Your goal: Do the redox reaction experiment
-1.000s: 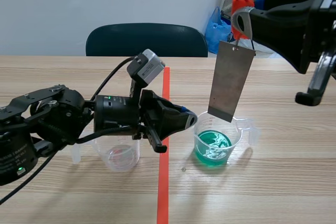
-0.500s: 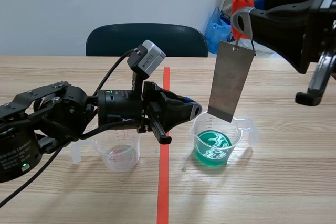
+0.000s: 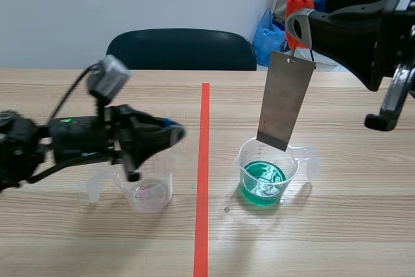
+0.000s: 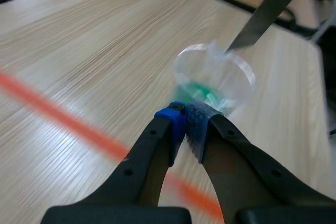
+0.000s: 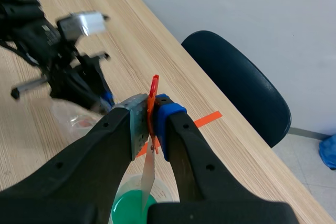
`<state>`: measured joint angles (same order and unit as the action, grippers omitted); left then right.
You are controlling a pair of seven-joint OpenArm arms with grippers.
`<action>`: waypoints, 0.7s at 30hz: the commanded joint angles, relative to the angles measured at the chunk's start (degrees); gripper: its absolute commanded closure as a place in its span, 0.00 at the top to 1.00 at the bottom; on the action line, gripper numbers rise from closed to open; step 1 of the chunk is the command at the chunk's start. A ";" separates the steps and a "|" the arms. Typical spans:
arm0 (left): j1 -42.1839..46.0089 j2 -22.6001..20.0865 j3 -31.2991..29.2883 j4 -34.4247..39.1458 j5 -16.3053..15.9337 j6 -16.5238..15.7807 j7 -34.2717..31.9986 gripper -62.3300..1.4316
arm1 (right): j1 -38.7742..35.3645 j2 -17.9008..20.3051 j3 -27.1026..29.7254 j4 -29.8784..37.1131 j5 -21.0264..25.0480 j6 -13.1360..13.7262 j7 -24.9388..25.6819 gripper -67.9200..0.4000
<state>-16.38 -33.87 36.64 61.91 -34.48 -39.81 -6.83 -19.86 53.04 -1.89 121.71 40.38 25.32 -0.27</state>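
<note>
Left arm clear; plate dipped and lifted out
Left claw (image 4: 185,127), clenched empty, has withdrawn from the green-solution beaker (image 3: 266,174) to the empty beaker (image 3: 150,191); right claw (image 5: 152,115) grips the orange clip (image 3: 296,19), metal plate (image 3: 284,102) hanging at the beaker's mouth, already dipped.

Bright, even light here, just a soft shadow under the green beaker (image 3: 262,180) on the table (image 3: 343,244). My left arm (image 3: 84,139) is all motion blur in scene view; left wrist background's smeared too.

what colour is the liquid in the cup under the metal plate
The liquid is green, clearest in the scene view.
</note>
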 commanded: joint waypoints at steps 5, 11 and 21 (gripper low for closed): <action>11.28 -17.14 -8.63 0.83 -0.46 -0.07 -12.04 0.07 | 0.94 0.76 0.50 -0.07 0.59 -0.24 0.66 0.01; 33.11 -30.40 -21.79 0.66 -0.44 -0.07 -26.49 0.06 | 0.94 0.76 0.50 -0.07 0.59 -0.24 0.68 0.01; 66.53 -22.23 -51.04 0.09 10.05 1.81 -40.46 0.07 | 0.94 0.76 0.50 -0.07 0.59 -0.24 0.63 0.01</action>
<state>50.33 -58.33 -14.35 61.69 -24.34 -37.58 -46.11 -19.86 53.04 -1.89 121.71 40.36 25.30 -0.30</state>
